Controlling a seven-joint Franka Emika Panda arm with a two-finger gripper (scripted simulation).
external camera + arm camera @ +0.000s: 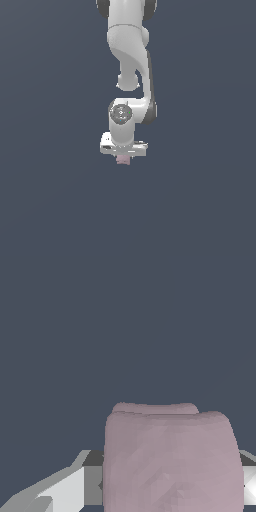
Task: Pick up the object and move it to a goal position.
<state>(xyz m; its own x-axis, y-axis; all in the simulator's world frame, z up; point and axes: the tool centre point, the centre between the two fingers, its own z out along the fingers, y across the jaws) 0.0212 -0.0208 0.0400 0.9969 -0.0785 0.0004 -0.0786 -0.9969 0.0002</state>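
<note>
Item 1, arm (pixel 131 55): white Panda, entering from the top edge of the exterior view, where its base is cut off; wrist pointing down toward the dark grey ground (pixel 50 200).

Item 2, hand (pixel 123 155): white, wide body seen from above in the exterior view; fingers mostly hidden under that body. In the wrist view one pale finger (pixel 60 491) shows at one side of the block and a sliver of another at the far edge, each up against the block's sides. Hand appears clamped on the block, though the contact itself is poorly seen.

Item 3, block (pixel 123 159): small, pale pink, soft-edged, roughly cubic, so no clear long axis. Sits between the fingers directly below the hand; only its lower part peeks out under the hand in the exterior view. In the wrist view the block (pixel 170 461) fills much of the frame and is cut off at the picture's edge; a flat face is turned to the camera, edges roughly square with the hand.

Item 4, containers: none seen.

Whether the block rests on the ground or is lifted clear cannot be told
</note>
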